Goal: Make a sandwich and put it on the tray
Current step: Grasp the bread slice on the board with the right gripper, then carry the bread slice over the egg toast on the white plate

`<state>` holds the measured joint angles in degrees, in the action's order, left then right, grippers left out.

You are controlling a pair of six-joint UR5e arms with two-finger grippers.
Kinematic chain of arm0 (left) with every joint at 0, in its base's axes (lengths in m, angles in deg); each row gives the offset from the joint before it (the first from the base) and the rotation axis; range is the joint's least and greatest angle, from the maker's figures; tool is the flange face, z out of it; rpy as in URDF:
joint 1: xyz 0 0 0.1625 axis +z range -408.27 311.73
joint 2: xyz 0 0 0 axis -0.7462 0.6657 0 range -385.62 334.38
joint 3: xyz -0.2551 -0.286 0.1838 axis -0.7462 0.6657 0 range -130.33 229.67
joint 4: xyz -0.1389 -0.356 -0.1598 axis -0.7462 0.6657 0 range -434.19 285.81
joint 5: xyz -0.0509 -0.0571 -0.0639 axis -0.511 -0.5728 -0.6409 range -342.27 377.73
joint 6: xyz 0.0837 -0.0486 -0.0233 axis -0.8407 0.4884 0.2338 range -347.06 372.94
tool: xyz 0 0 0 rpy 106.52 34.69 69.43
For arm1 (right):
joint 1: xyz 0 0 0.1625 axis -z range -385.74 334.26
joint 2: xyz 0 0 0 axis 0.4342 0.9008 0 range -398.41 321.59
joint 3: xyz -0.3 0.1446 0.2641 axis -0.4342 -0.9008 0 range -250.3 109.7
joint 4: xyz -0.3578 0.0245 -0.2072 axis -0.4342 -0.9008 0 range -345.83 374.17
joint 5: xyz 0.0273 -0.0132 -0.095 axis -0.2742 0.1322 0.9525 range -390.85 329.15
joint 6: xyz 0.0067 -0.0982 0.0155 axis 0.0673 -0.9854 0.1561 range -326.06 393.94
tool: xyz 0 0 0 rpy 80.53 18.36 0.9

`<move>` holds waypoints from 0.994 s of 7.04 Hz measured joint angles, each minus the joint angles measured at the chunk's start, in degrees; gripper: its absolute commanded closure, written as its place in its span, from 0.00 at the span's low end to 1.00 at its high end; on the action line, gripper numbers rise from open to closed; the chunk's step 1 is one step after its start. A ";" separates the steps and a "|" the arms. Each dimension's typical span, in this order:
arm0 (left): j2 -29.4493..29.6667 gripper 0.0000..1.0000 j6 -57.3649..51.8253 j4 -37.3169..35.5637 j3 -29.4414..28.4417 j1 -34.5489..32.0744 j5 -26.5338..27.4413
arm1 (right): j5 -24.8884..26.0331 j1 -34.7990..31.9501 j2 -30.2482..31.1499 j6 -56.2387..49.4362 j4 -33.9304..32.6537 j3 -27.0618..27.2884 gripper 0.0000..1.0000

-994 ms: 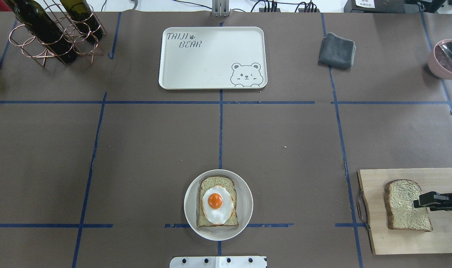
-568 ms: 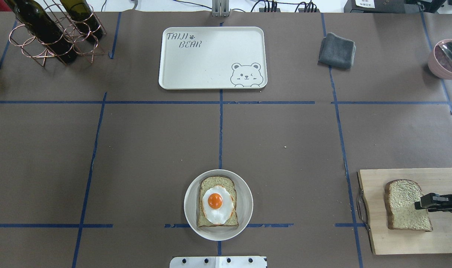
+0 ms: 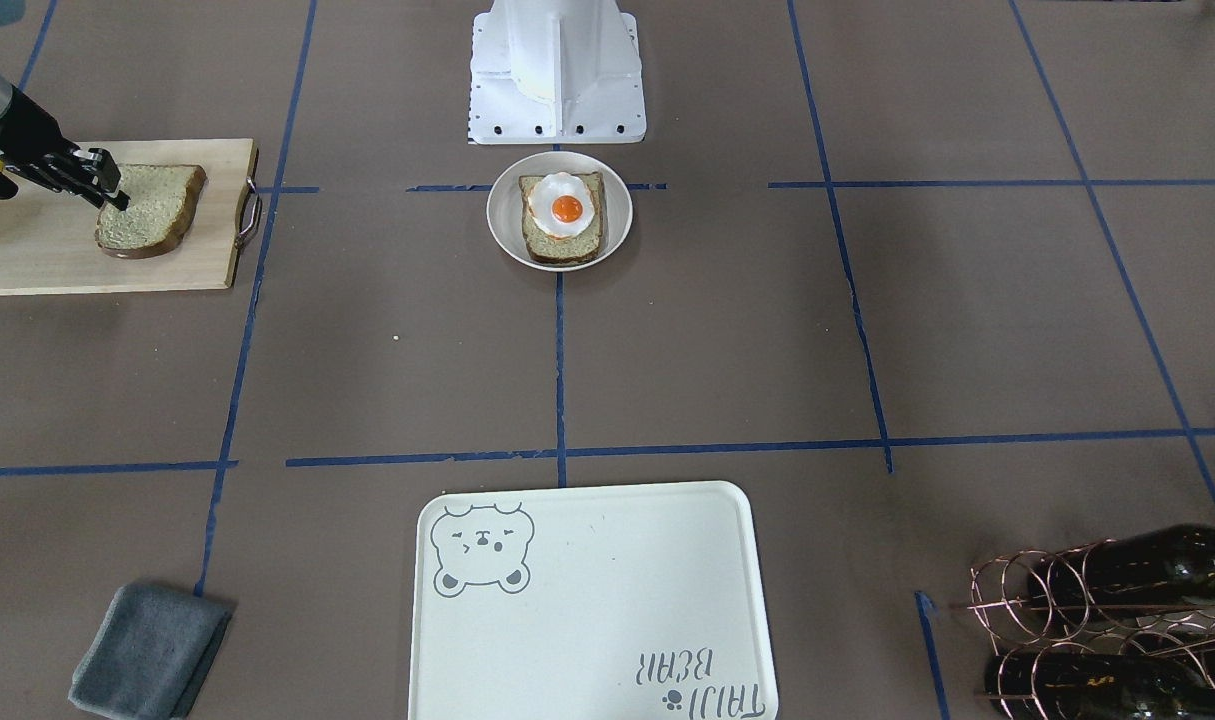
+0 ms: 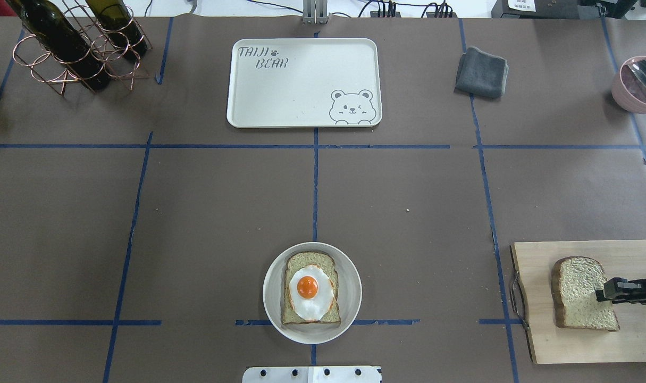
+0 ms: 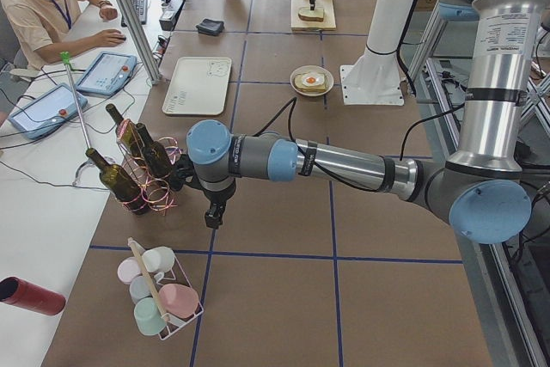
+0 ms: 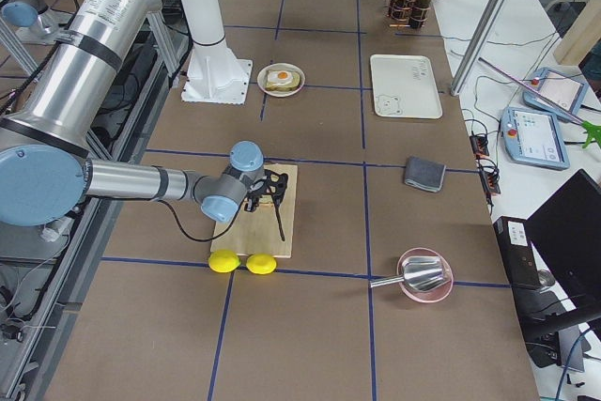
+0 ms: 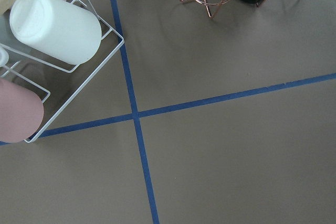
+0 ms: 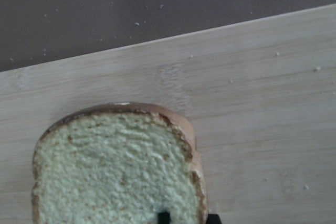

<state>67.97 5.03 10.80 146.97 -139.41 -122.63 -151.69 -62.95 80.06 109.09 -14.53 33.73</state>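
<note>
One bread slice [image 4: 578,287] lies on the wooden cutting board [image 4: 567,346] at the near right. My right gripper [image 4: 602,294] is closing on this slice's right edge, its fingertips [image 8: 164,217] straddling the crust. A second slice [image 4: 301,260] with the fried egg [image 4: 311,298] on top sits on the round plate [image 4: 272,308] at the near centre. The cream bear tray [image 4: 301,80] lies at the far centre with nothing on it. My left gripper [image 5: 210,217] hangs over bare table far left; I cannot tell its state.
Wine bottles in a copper rack [image 4: 73,48] stand far left. A grey cloth [image 4: 481,72] lies far right, and a pink bowl with a metal scoop [image 4: 634,90] sits at the right edge. Two lemons [image 6: 239,262] lie beside the board. A cup rack [image 5: 159,298] stands near my left gripper.
My right gripper has drawn back to the slice's right edge and narrowed onto it. The slice has shifted slightly right. Nothing else moved.
</note>
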 measured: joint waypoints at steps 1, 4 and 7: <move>0.01 0.00 0.00 0.00 0.10 0.00 0.00 | -0.01 0.02 0.00 0.00 0.02 -0.03 1.00; 0.01 0.00 0.00 0.00 0.41 0.00 0.00 | -0.09 -0.15 0.00 0.00 0.69 0.25 1.00; 0.01 0.00 0.00 0.00 0.62 0.00 0.00 | -0.18 -0.36 0.52 0.18 5.17 0.37 1.00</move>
<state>67.98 5.03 10.80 147.59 -139.41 -122.63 -151.87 -63.31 80.58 109.27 -9.36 34.10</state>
